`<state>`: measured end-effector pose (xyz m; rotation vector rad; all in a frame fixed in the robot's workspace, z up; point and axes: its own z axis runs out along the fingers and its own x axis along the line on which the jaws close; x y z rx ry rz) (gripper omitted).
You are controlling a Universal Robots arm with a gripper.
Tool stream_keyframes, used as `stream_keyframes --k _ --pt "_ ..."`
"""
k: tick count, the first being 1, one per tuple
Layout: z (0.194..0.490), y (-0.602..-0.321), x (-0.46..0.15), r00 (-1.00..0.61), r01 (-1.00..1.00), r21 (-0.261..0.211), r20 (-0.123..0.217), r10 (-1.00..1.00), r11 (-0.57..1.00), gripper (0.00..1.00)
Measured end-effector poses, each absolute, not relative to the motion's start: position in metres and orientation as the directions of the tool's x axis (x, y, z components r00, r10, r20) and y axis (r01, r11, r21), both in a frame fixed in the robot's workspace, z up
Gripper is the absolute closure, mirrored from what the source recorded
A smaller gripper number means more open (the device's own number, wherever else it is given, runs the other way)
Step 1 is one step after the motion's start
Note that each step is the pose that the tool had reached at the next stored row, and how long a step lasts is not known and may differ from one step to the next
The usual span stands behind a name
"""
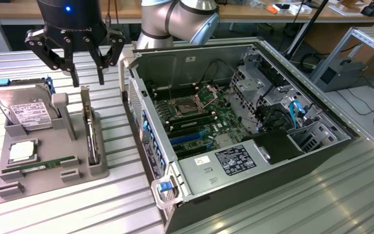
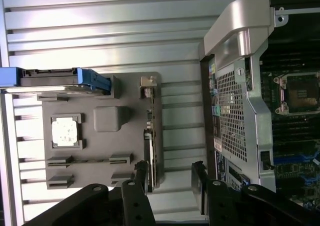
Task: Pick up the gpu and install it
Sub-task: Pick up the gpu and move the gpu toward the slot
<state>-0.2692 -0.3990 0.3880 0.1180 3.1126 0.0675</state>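
Grey holder [image 1: 18,187], gpu [image 1: 91,129] beneath gripper [image 1: 88,80]

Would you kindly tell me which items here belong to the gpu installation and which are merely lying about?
For the job:
- gpu, standing on edge in the tray
- tool, open, above the gpu
- case, open, with its motherboard

Lying about, all in the same tray:
- hard drive
- CPU
- memory stick
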Motion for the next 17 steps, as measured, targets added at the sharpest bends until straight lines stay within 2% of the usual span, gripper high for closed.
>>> stream_keyframes --k 17 --pt "0.3813 -0.3990 -0.2706 -0.997 0.075 0.044 -0.024 0.076 0.996 0.52"
